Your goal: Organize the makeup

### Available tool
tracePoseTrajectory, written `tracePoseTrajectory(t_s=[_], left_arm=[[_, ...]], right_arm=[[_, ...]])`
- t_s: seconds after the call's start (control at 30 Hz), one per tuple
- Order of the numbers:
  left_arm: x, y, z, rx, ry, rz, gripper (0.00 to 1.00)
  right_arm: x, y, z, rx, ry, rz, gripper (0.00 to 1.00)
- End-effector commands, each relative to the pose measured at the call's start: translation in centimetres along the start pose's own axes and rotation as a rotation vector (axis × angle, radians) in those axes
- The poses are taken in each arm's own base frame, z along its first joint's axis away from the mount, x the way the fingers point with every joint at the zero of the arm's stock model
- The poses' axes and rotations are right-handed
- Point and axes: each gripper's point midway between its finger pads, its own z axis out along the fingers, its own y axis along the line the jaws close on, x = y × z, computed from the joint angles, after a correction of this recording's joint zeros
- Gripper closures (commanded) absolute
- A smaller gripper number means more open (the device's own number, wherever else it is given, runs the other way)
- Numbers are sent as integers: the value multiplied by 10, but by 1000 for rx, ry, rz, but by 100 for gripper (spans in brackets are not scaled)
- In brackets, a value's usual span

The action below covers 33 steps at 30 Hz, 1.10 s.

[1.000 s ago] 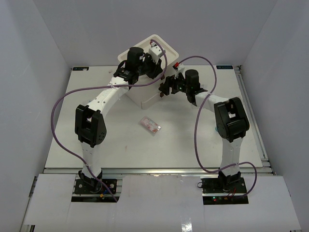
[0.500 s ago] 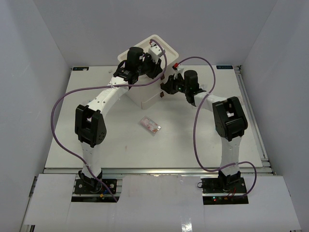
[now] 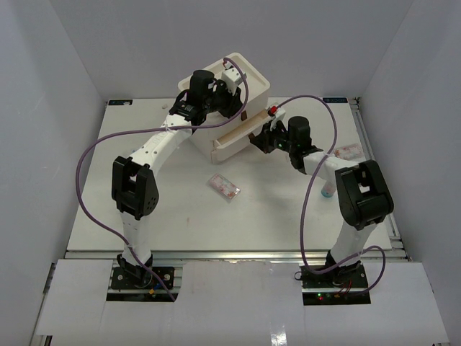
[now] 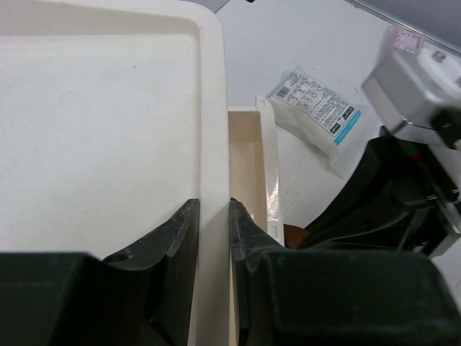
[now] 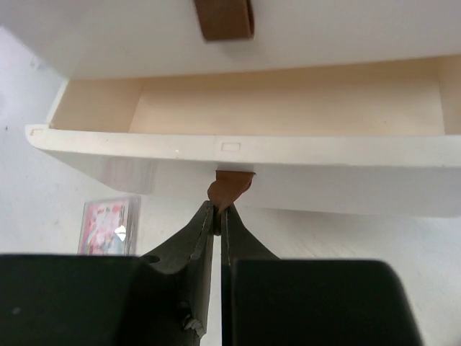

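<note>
Right wrist view: I am pinching my right hand point(image 5: 217, 216) closed on the brown tab point(image 5: 232, 186) of the open drawer point(image 5: 238, 155). The flat clear case point(image 5: 108, 225) is lying on the surface point(image 5: 324, 231) beside it. Farther back, my left hand point(image 4: 214, 216) is clamping the box rim point(image 4: 212, 130), with a packet point(image 4: 315, 108) lying beyond.

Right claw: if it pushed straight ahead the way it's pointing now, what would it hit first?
The right claw is shut on the brown pull tab, so going straight on it would most likely meet the drawer front just behind that tab. Nothing else shows between them.
</note>
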Motion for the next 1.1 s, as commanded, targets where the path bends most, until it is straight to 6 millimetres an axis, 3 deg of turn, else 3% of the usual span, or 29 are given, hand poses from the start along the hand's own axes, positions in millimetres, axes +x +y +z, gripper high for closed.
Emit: tracePoseTrajectory(t_s=[0.0, 0.37, 0.5, 0.57, 0.67, 0.83, 0.93, 1.07], left_arm=[[18, -26, -3, 93, 72, -77, 87], [22, -22, 0, 87, 74, -95, 87], [16, -22, -4, 82, 62, -94, 87], [12, -21, -6, 72, 56, -93, 86], [1, -16, -11, 40, 34, -98, 75], [-43, -7, -25, -23, -64, -111, 48], [-82, -5, -46, -59, -157, -106, 35], [-124, -8, -79, -92, -264, -131, 28]], right_arm=[[-28, 21, -34, -41, -79, -126, 92], [-21, 35, -69, -27, -38, -160, 91], [-21, 35, -70, -26, -26, -159, 81], [-22, 34, -69, -27, -22, -158, 71], [-25, 33, -70, -22, -1, -164, 55], [-45, 40, -82, -22, 11, -218, 45], [-55, 47, -102, -7, 15, -289, 35], [-63, 51, -124, -10, 26, -348, 27]])
